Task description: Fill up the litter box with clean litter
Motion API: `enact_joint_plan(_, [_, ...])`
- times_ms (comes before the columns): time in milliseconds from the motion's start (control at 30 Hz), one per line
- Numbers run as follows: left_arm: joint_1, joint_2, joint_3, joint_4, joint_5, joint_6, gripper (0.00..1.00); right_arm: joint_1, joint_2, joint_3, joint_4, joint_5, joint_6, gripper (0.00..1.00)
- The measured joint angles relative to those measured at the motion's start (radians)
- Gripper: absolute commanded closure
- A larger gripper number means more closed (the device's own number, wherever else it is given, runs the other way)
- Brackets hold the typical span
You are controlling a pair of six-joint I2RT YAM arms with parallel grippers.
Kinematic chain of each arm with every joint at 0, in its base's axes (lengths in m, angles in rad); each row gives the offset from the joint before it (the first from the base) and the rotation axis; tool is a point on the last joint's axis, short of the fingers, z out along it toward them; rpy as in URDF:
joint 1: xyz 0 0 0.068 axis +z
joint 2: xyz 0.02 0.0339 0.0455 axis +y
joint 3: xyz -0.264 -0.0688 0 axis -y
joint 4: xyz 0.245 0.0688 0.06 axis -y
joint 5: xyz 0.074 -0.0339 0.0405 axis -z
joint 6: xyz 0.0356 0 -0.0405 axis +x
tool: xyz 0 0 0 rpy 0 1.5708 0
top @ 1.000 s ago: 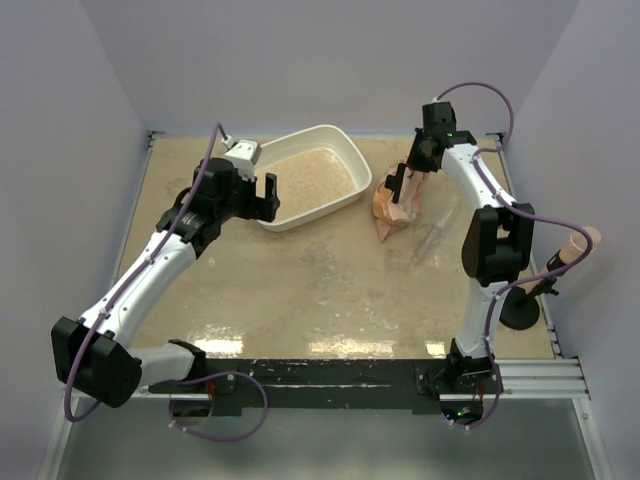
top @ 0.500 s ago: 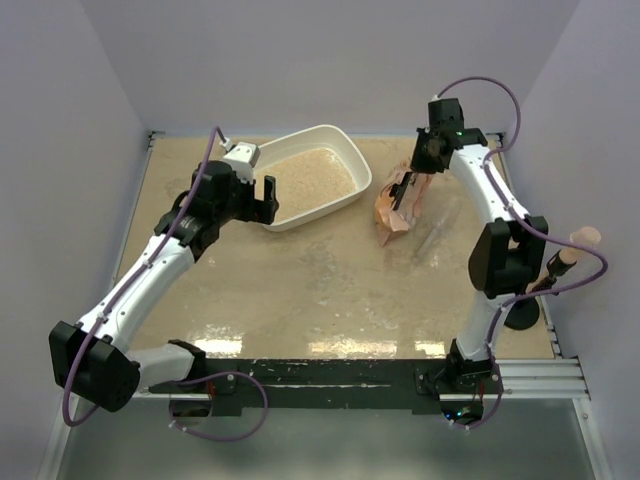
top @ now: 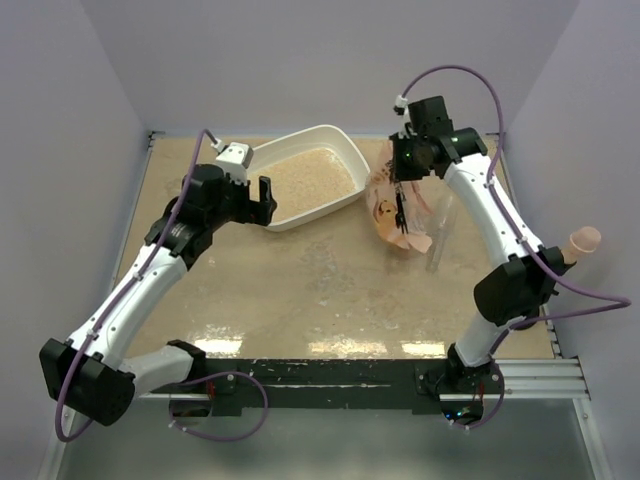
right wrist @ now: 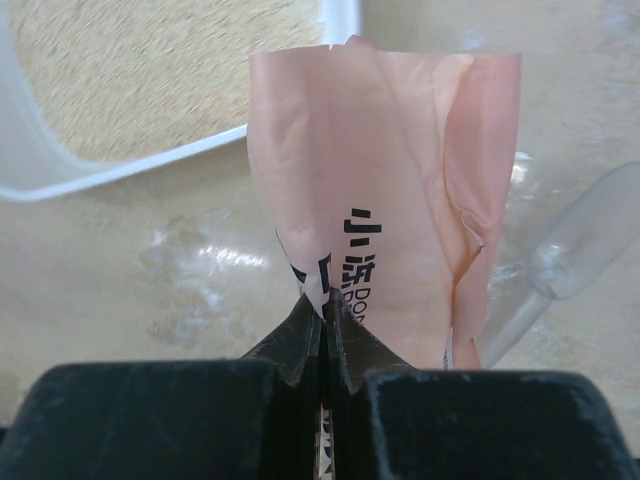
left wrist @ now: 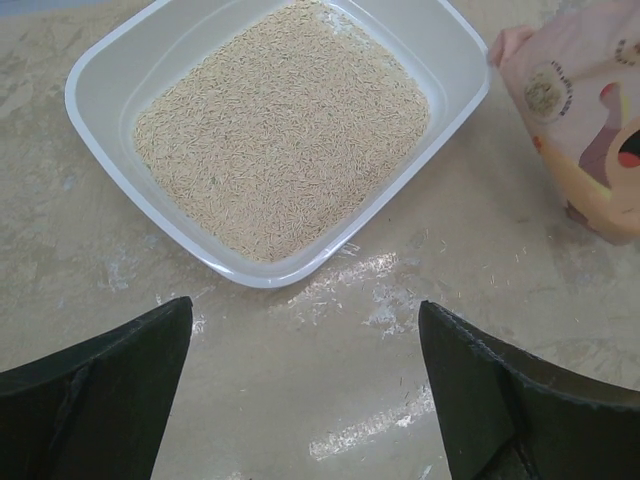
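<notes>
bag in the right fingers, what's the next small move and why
Probably carry the bag left in front of the litter box, towards the left gripper. The right fingers are shut on one edge of it, it is beside the box rather than above it, and the litter lies well below the rim.

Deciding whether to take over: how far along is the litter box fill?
Part done: clean litter covers the litter box floor. In hand: right gripper shut on the orange-pink bag, right of the box, not over it; left gripper open, empty, near the box. Left: possibly top up, then release the bag.
</notes>
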State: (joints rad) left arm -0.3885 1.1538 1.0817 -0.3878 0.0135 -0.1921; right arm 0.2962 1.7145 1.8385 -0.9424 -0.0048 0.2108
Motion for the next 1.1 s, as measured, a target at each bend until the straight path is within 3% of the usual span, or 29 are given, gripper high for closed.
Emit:
enact_joint_plan(367, [0.000, -0.120, -0.002, -0.049, 0.032, -0.007, 0.00, 0.374, -0.001, 0.017, -0.035, -0.147, -0.147, 1.00])
enact_joint_plan(467, [0.000, -0.174, -0.035, -0.056, 0.059, -0.007, 0.00, 0.449, -0.040, -0.069, 0.009, -0.205, -0.196, 1.00])
enact_joint_plan(700, [0.000, -0.289, -0.092, -0.105, 0.095, -0.001, 0.00, 0.501, -0.209, -0.325, 0.095, -0.282, -0.265, 1.00])
enact_joint_plan(1100, [0.000, -0.356, -0.175, -0.109, 0.188, 0.001, 0.00, 0.649, -0.120, -0.367, 0.120, -0.246, -0.337, 1.00])
